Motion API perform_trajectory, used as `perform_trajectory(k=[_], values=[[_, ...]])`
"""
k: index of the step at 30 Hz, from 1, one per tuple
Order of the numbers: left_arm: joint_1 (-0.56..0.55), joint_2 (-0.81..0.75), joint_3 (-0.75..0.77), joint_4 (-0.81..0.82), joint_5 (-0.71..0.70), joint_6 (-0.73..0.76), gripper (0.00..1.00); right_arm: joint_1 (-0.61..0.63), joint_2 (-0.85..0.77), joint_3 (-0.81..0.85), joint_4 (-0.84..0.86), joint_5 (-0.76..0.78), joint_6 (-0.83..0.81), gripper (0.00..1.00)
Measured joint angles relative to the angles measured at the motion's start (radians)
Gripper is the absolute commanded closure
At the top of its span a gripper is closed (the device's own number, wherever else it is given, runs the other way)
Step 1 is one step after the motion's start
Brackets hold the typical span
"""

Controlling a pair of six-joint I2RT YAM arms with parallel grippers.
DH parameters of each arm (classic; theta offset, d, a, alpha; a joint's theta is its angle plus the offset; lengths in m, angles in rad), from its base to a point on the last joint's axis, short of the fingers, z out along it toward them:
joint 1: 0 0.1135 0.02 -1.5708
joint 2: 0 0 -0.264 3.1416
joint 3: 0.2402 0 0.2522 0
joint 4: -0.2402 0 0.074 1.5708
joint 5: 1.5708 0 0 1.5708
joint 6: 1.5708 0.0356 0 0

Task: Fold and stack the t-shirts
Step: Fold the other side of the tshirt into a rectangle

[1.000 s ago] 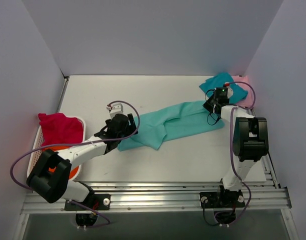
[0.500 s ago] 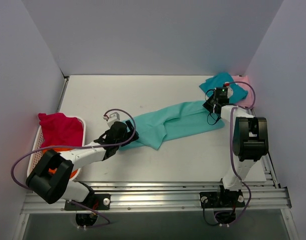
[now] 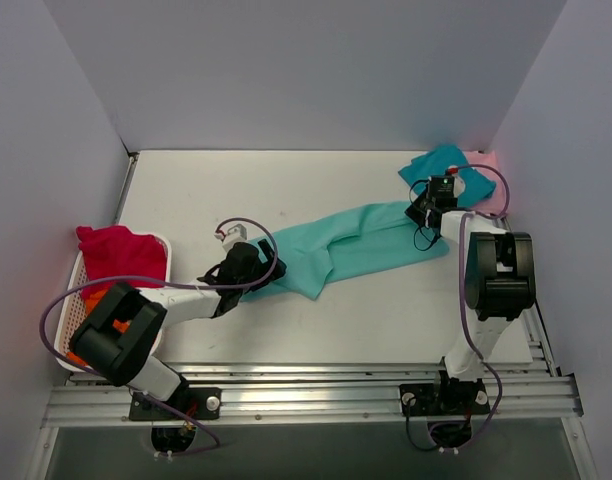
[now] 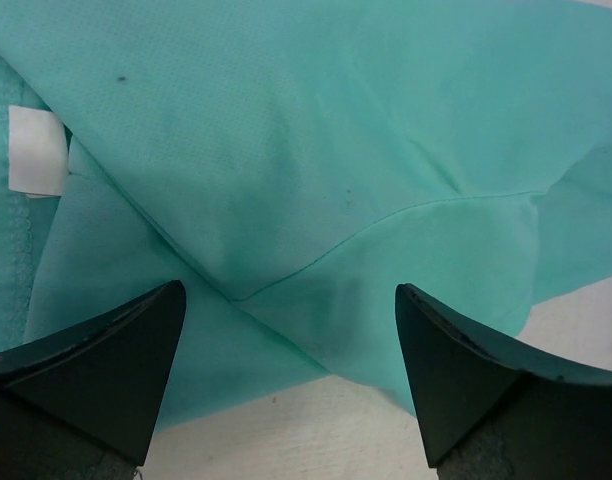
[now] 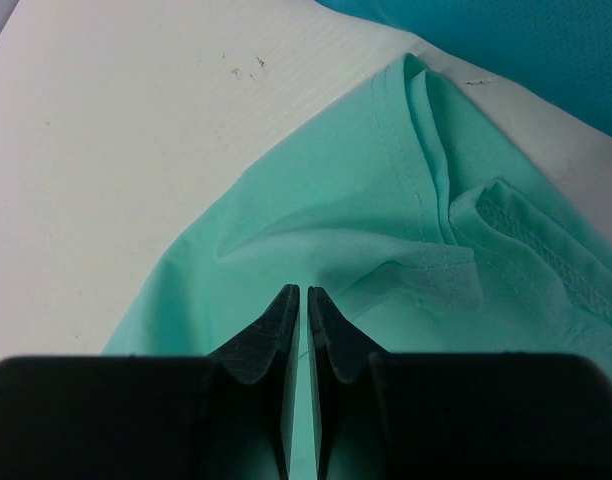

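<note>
The mint-green t-shirt (image 3: 351, 240) lies stretched in a long band across the table's middle. My left gripper (image 3: 248, 268) is open at its left end, low over the cloth (image 4: 316, 180), with the hem and bare table between its fingertips (image 4: 136, 350). My right gripper (image 3: 426, 207) is shut just above the shirt's right end (image 5: 316, 230). The teal t-shirt (image 3: 448, 165) and the pink one (image 3: 494, 180) lie at the back right. The magenta-red t-shirt (image 3: 118, 255) hangs over the basket, and orange cloth (image 3: 78, 355) shows inside it.
A white mesh basket (image 3: 164, 245) stands at the table's left edge beside my left arm. Walls close the left, back and right sides. A white label (image 4: 36, 150) shows on the mint cloth. The teal shirt's edge (image 5: 506, 40) lies just beyond the right gripper.
My left gripper has moved nearer and lower onto the shirt's left end, and its arm has drawn back toward the base. The right gripper has not moved.
</note>
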State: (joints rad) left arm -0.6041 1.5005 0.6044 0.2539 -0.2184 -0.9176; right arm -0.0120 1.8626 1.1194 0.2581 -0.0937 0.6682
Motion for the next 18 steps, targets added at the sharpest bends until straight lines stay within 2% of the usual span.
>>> perform_trajectory(k=[9,18], values=[[0.0,0.061,0.01,0.068,0.018,-0.019,0.15,0.0,0.001,0.0,0.002,0.0,0.0,0.95],[0.0,0.07,0.01,0.084,0.018,-0.023,0.19,0.0,0.004,0.0,0.006,0.0,0.0,0.95]])
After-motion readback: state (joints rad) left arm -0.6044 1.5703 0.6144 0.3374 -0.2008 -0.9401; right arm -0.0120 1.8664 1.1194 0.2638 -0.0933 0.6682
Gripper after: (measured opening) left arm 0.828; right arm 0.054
